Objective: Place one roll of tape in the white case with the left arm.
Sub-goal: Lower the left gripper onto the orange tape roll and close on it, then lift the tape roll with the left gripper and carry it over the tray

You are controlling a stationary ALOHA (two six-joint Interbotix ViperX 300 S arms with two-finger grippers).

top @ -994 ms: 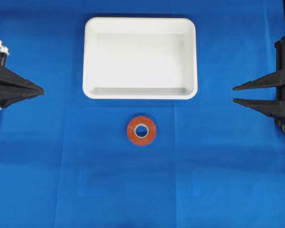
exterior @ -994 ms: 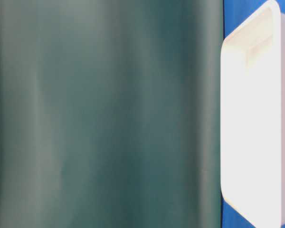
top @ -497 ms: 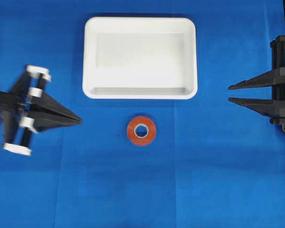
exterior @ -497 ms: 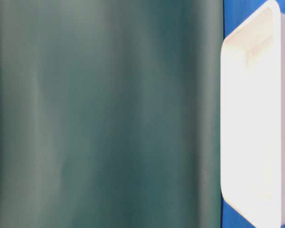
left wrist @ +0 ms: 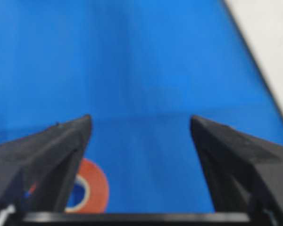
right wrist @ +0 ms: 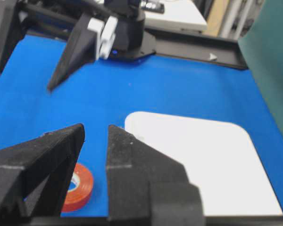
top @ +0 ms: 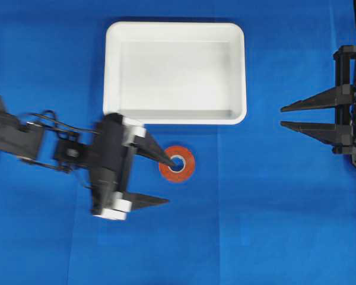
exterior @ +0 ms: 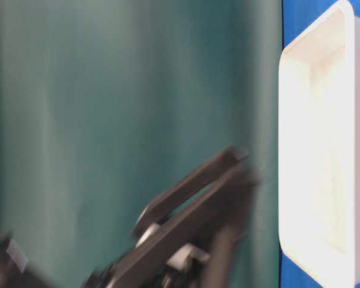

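Overhead, blue cloth [top: 273, 202]; left arm's fingers [top: 156, 154] spread wide over roll of tape [top: 187, 168].

We find no readable text, label, brand, number or sign in any of the views. The flat orange-red ring of tape with a pale core [top: 177, 163] shows a plain face, and the large shallow white plastic tray [top: 175, 29] beside it carries no marking we can make out. The table-level and left wrist views are too blurred to show lettering.
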